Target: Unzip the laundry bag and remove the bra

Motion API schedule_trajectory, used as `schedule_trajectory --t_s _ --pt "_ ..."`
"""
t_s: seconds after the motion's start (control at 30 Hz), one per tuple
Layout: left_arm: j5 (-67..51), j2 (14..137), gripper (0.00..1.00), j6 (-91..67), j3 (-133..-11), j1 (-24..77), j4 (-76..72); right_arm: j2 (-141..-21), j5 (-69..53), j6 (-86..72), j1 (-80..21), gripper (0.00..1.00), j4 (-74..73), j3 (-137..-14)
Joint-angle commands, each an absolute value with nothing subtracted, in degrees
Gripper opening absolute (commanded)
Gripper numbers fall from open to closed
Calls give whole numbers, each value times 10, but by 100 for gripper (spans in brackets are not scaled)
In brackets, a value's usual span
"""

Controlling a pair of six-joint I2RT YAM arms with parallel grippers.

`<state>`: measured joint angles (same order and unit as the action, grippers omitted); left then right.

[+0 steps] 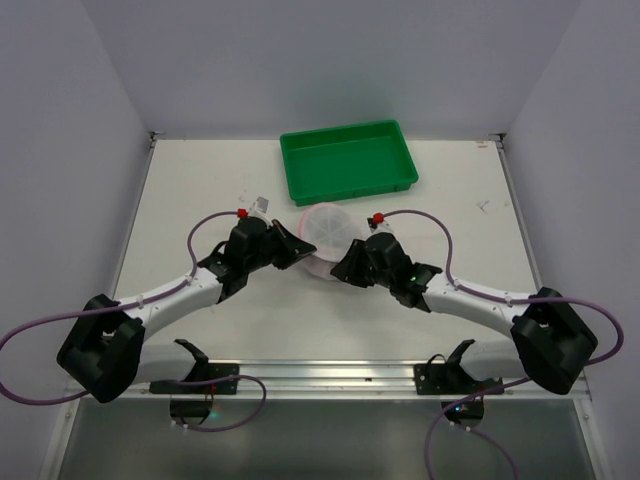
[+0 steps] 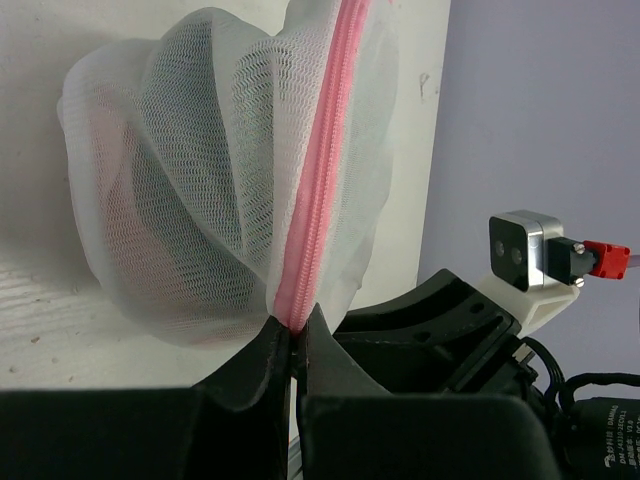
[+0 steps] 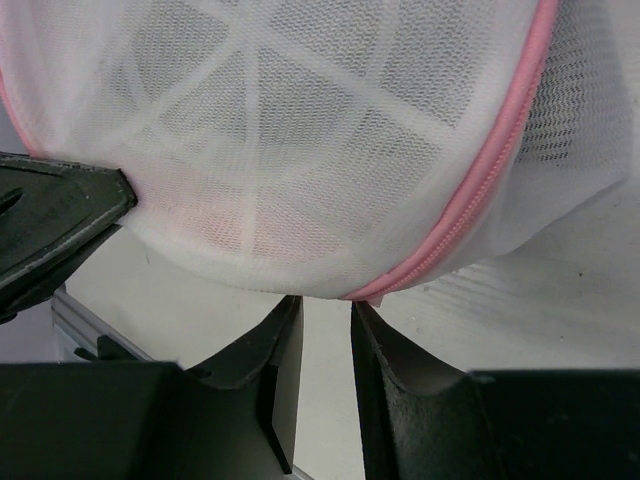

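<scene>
so, your left tool (image 2: 292, 335) is clenched on the pink zipper (image 2: 322, 170) seam of the laundry bag (image 2: 200, 180), pinching the trim at its near edge so the pouch stands up on its rim. your right tool (image 3: 326, 312) is released, its jaws a narrow gap apart with bare bench (image 3: 190, 300) showing between them; the pink trim curves just above one fingertip without being caught. the bag sits mid-bench between the two tools, just on the near side of the green tray (image 1: 347, 160), and the zipper looks closed along every stretch you can see. a pinkish shade shows through the mesh, likely the bra, though you can't make out its shape. by my reading you are at the unzip step, with the anchor set and the pull not yet taken. next you need to find the slider, which no view shows plainly, close the right tool on it, and draw it along the seam while the left tool braces the trim.
</scene>
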<state>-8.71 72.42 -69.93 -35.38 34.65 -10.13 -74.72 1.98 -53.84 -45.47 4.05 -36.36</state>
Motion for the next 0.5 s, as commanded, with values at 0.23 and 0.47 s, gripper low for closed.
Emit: schedule_trajectory --t_s 0.23,0.47 --pt "-93 719 0 -700 -378 351 -108 -744 11 -523 -446 31 111 -360" --pt "-93 720 0 -700 -380 351 -108 -747 3 -512 -446 31 130 -365"
